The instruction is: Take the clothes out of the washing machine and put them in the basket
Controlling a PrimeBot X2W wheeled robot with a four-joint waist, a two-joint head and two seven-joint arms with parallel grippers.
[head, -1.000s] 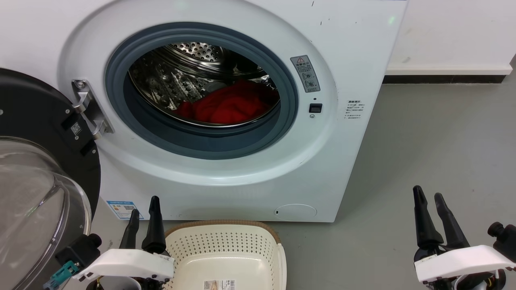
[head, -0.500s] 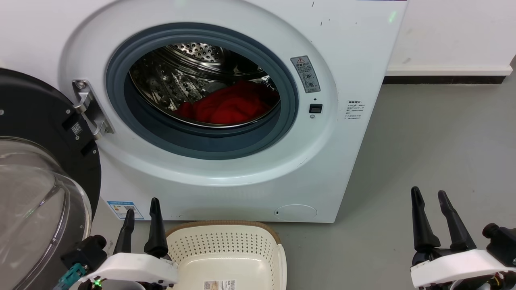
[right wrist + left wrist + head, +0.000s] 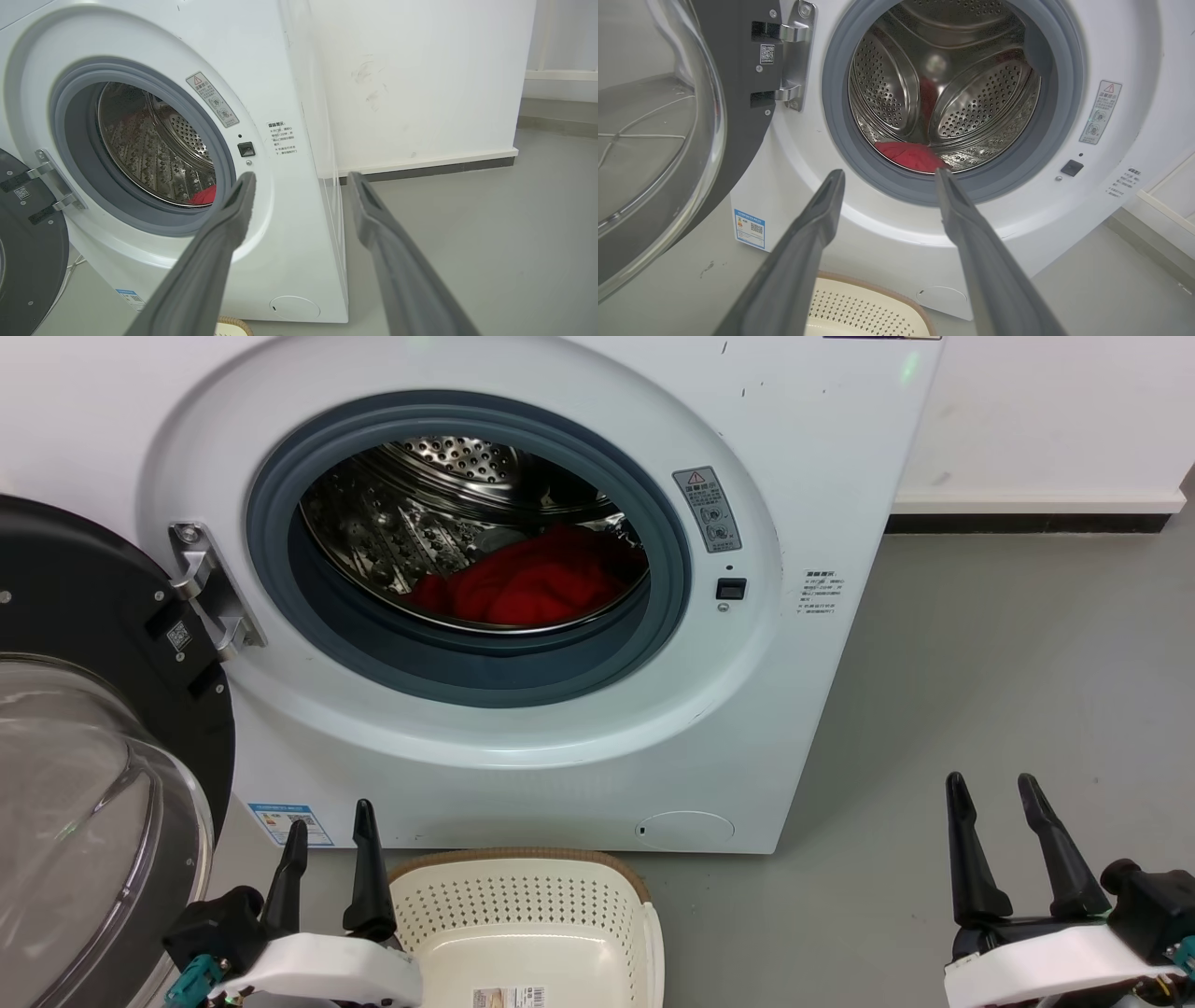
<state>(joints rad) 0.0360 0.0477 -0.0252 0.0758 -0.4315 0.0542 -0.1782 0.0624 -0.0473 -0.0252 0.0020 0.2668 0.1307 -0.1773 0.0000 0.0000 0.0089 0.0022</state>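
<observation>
While it hung low just left of the basket (image 3: 523, 901), left gripper (image 3: 330, 819): fingers parted, empty, touching nothing.
Right gripper (image 3: 991, 782): fingers parted, empty, over the grey floor (image 3: 1008, 644), well right of the basket.
Clothes (image 3: 532, 583): red heap at the bottom of the drum (image 3: 392, 523).
Washing machine (image 3: 794, 476): door (image 3: 84, 597) swung open leftward, near the left gripper.
Obstacle: the gasket (image 3: 485, 667) rose as a lower lip before the clothes.
Basket: on the floor before the machine, below its opening.
Pose: left fingers aimed at the drum mouth, right fingers at the machine's right edge.
</observation>
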